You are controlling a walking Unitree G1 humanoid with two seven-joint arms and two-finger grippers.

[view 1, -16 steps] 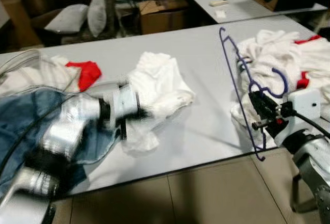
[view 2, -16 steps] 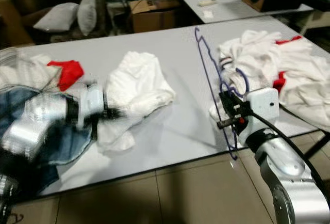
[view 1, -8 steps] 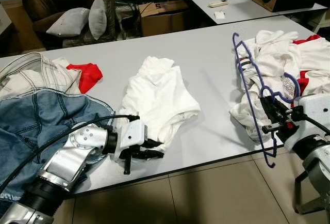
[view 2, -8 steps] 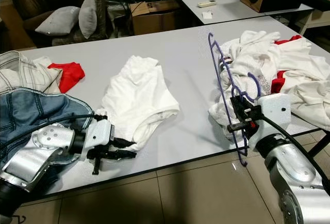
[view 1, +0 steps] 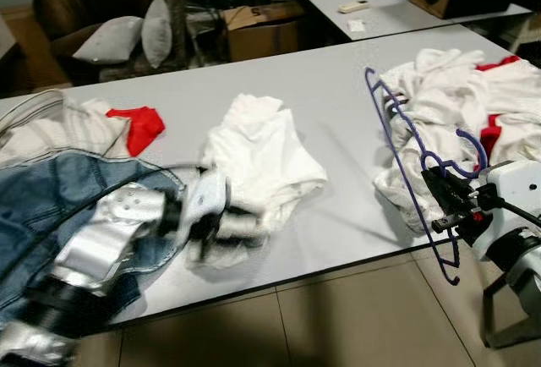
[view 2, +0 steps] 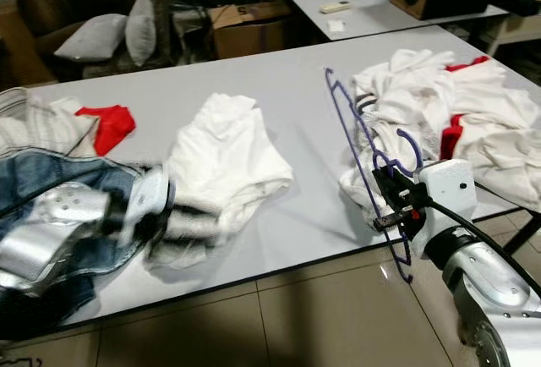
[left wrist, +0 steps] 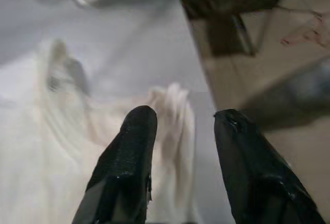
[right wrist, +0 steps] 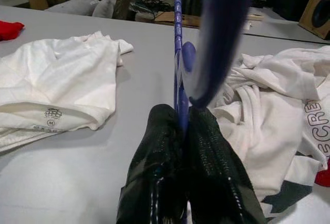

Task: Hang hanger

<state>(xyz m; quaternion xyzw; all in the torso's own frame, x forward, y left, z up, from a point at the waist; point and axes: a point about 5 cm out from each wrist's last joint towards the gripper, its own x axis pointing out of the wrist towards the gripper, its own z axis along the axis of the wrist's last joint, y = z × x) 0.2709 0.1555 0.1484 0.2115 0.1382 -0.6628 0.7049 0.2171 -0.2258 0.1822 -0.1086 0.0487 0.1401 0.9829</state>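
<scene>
**Left eye view: one hanger in right pincer, at bench edge**

One purple hanger [view 1: 412,177], clamped between the closed fingers of the right pincer [view 1: 441,205], upright, just beside the white clothes pile [view 1: 461,101] on the bench [view 1: 338,105]. One white shirt [view 1: 262,151] mid-bench; left pincer [left wrist: 178,131], fingers apart and empty, blurred at the shirt's near hem. One denim garment [view 1: 51,206], one red cloth [view 1: 142,124] beyond it.

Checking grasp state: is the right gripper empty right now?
No, the right gripper has its two black fingers closed on the blue hanger, holding it upright at the table's front edge.
</scene>
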